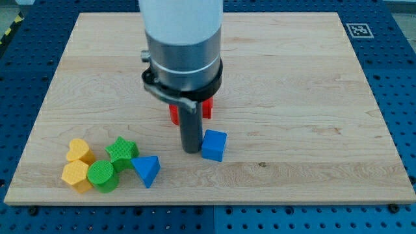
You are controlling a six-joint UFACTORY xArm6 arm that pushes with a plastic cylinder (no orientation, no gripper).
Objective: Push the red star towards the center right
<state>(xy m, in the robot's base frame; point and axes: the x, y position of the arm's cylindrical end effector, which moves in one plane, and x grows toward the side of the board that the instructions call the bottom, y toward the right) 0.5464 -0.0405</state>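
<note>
The red star (174, 114) lies near the board's middle, mostly hidden behind the arm's grey body; only red bits show on either side of the rod, the other at the right (207, 108). My tip (190, 150) rests on the board just below the red star, touching or nearly touching the left side of a blue cube (214, 144).
At the view's bottom left sit a blue triangular block (147, 170), a green star (121, 151), a green cylinder (103, 176) and two yellow blocks, one higher (79, 151) and one lower (76, 175). The wooden board (312, 97) ends at blue surroundings.
</note>
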